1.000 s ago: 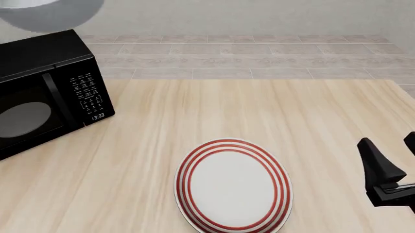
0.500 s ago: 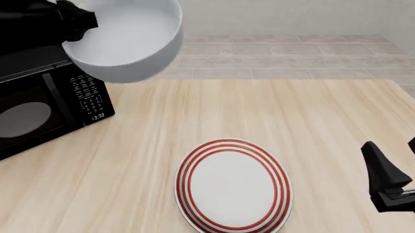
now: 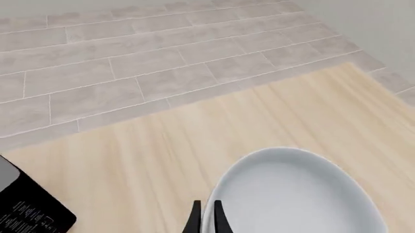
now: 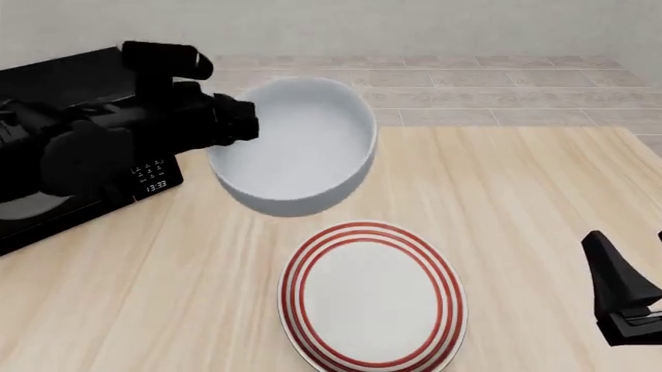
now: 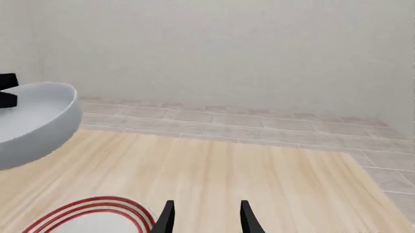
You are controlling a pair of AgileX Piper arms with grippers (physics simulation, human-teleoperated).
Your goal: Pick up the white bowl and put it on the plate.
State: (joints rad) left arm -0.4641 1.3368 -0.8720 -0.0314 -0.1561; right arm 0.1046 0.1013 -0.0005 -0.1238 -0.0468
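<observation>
The white bowl (image 4: pixel 294 143) hangs in the air above the table, just behind the plate (image 4: pixel 373 294), tilted a little. My left gripper (image 4: pixel 243 124) is shut on the bowl's left rim; the left wrist view shows its two fingertips (image 3: pixel 206 218) pinching the rim of the bowl (image 3: pixel 298 194). The plate, white with red rings, lies flat near the table's front edge. My right gripper (image 4: pixel 631 287) stands open at the right edge, to the right of the plate. In the right wrist view its fingers (image 5: pixel 204 216) are apart, with the plate (image 5: pixel 91 218) and the bowl (image 5: pixel 32 121) visible.
A black microwave (image 4: pixel 62 155) stands at the back left of the wooden table (image 4: pixel 497 186), partly behind my left arm. A tiled floor (image 4: pixel 466 93) lies beyond the table's far edge.
My left arm has carried the bowl from the upper left down and to the right, towards the plate. The right gripper has barely moved.
</observation>
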